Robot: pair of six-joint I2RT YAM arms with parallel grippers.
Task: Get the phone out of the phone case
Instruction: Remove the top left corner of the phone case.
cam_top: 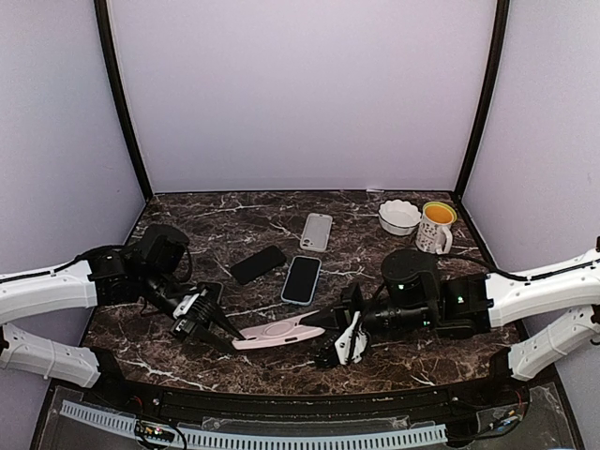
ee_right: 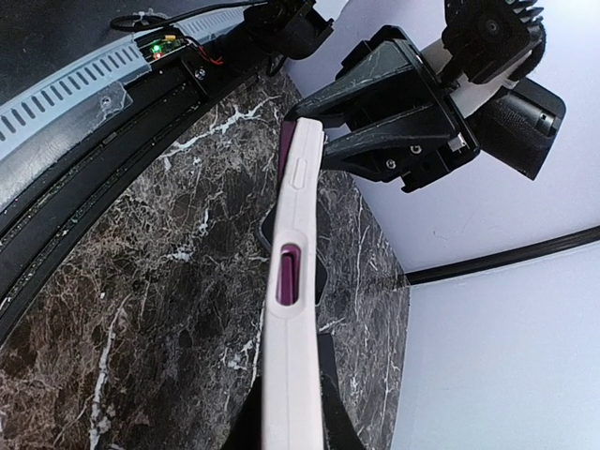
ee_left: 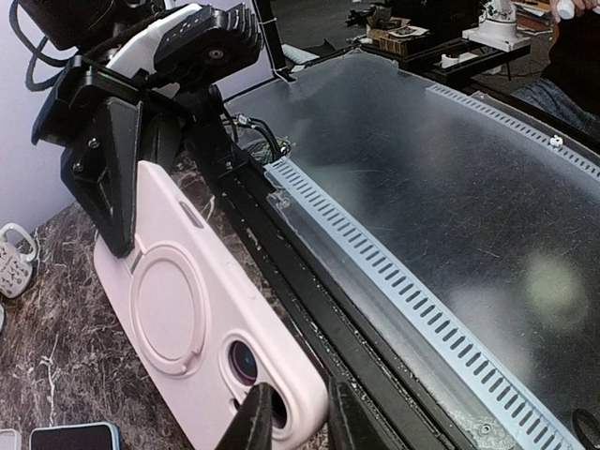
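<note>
Top external: over worktop (cam_top: 366, 246) near edge, case (cam_top: 277, 331) hangs between pincers. Right pincer (cam_top: 330, 328) pinches one end, left pincer (cam_top: 225, 333) pinches camera end. Phone (ee_left: 246, 361) sits inside. Best: right anchors, left peels corner slowly.

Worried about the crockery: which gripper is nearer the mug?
Right. The right gripper lies in front-left of the mug; the left gripper is beyond the pink case, farther left.

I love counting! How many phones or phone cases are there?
5: a pale grey case at the back, a black phone mid-table, a blue-edged phone beside it, another dark phone by the left gripper, and a pink silicone phone case held in front.
</note>
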